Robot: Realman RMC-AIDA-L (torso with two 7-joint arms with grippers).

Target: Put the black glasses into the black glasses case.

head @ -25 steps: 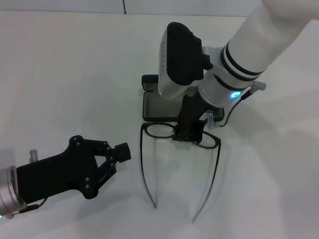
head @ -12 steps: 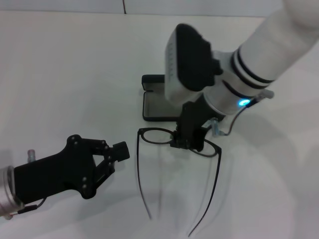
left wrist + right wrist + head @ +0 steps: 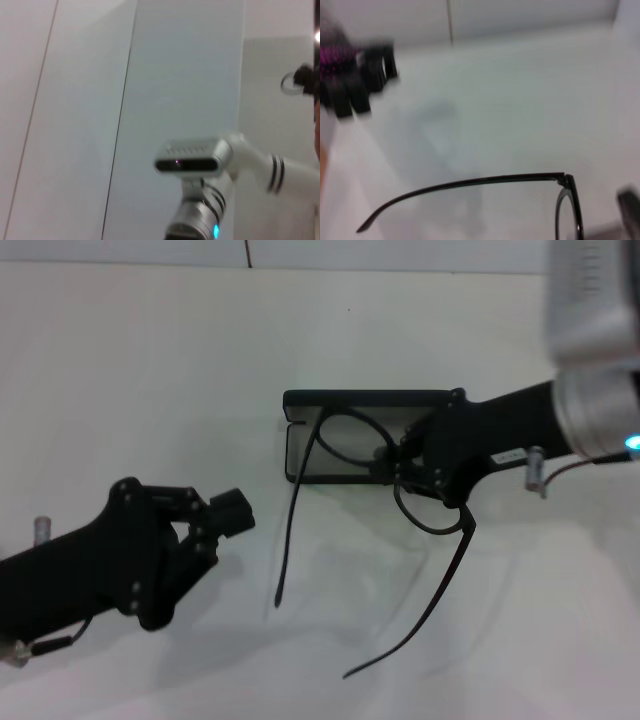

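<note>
My right gripper point(image 3: 398, 456) reaches in from the right and is shut on the black glasses point(image 3: 345, 437) at the bridge. The glasses hang tilted in the air over the open black glasses case point(image 3: 302, 456). One lens is above the case's grey inside, the other lens point(image 3: 428, 512) sits nearer me. Both temple arms point(image 3: 288, 540) trail down toward the table's front. In the right wrist view one temple point(image 3: 470, 182) and a lens rim point(image 3: 568, 207) show. My left gripper point(image 3: 232, 512) waits shut at the left, apart from the glasses.
The case's lid point(image 3: 370, 399) stands open along its far side. The white table point(image 3: 150, 370) spreads around it. The left wrist view shows part of the robot's white arm and a wall.
The right arm has swung level and raised the glasses off the table, turning them and carrying them back over the open case. The left gripper shifted slightly up and left.
</note>
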